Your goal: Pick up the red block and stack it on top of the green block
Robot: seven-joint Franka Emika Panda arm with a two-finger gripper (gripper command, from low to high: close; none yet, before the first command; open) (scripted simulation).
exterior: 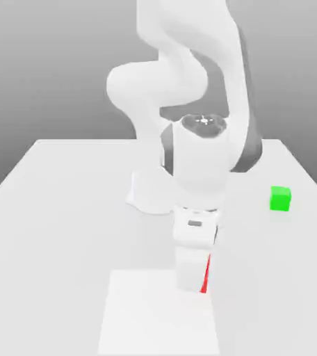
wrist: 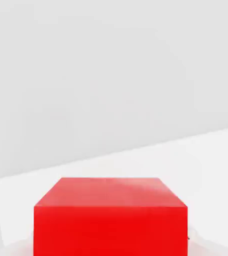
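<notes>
We find the small matte bright-red cube (wrist: 111, 217) low on the white table (exterior: 57, 208), the white gripper (exterior: 194, 284) clenched around it. Grasp step done, we judge; next: lift, carry to the small bright-green cube (exterior: 280, 198).

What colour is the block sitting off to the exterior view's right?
Bright green, plain: the green block, best in the exterior view.

Green block (exterior: 280, 198) well right (exterior view) of red block (exterior: 205, 277)
</notes>
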